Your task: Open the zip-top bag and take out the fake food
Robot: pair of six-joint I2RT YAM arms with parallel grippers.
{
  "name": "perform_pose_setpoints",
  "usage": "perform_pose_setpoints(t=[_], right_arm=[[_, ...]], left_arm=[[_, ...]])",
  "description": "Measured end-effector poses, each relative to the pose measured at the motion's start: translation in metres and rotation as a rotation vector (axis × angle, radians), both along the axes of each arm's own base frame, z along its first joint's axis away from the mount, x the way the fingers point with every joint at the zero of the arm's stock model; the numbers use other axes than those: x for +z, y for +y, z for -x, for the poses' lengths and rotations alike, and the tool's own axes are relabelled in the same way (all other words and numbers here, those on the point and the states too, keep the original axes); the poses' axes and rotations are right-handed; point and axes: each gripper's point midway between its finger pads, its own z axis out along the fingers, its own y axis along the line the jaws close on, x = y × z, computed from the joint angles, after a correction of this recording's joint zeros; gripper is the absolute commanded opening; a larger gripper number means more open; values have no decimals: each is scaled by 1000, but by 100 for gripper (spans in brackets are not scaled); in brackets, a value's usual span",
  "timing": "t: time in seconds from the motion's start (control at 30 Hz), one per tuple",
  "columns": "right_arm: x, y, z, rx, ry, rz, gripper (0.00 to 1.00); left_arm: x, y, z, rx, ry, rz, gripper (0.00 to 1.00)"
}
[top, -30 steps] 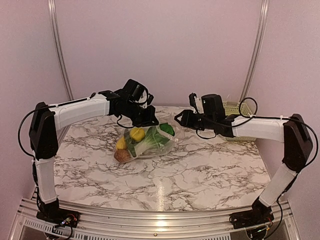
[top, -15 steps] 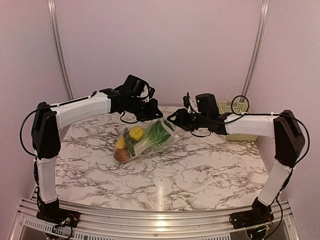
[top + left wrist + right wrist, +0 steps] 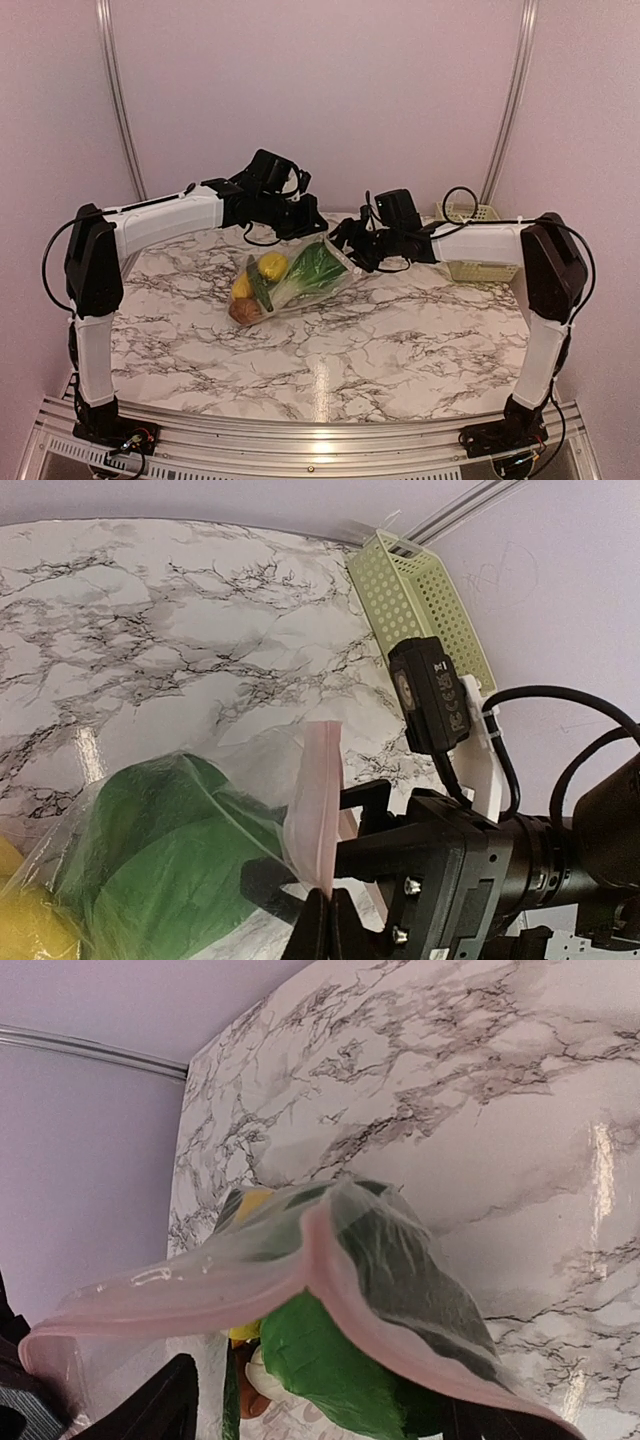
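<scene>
The zip-top bag [image 3: 322,287] lies on the marble table, its pinkish zip strip [image 3: 316,800] lifted at the far right end. My left gripper [image 3: 331,928] is shut on that strip, at the bag's rim [image 3: 308,230]. My right gripper [image 3: 345,241] stands open right at the bag's mouth, and the strip [image 3: 200,1282] runs across between its spread fingers [image 3: 150,1410]. Inside the bag I see the fake food: leafy green [image 3: 312,268] [image 3: 340,1360], a yellow lemon [image 3: 272,266], a brown round piece [image 3: 243,311].
A pale green slatted basket [image 3: 478,271] [image 3: 420,600] stands at the back right behind the right forearm. The marble table [image 3: 400,340] stretches out in front of the bag. Pale walls close in at the back and on both sides.
My right gripper has moved left to the bag's mouth and its jaws have spread wider. My left gripper has kept its hold on the strip.
</scene>
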Motion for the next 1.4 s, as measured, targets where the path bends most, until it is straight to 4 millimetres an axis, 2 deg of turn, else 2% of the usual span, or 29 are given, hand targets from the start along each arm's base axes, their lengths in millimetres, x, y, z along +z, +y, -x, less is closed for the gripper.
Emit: perform_pose_setpoints(t=[0.13,0.23,0.47,0.6,0.63,0.7,0.8,0.97,1.2,1.4], right_arm=[[-11,5,-10,-28,66,16,81],[-15,0,-8,-56,109,50,89],[-21,-2,-6,-74,148,62,86],[-38,6,-9,-58,174,39,74],[-46,8,-10,-55,185,40,68],[-60,12,-12,-47,200,44,54],[-69,16,-15,-36,200,35,26],[-53,25,-23,-8,130,-18,1],[-22,28,-22,42,1,-53,0],[30,18,-8,86,-176,-53,0]], left_arm=[[-4,-1,-2,4,-1,-4,0],[-6,0,-4,8,-5,-10,0],[-2,-2,-7,10,-27,3,0],[-3,-5,-7,4,-33,18,0],[-4,-5,-7,3,-32,19,0],[-5,-6,-8,0,-32,25,0],[-12,-7,-7,-3,-25,24,0],[-16,-4,-10,11,-20,17,0],[-19,10,-22,77,7,24,0],[-26,24,-39,146,24,29,0]])
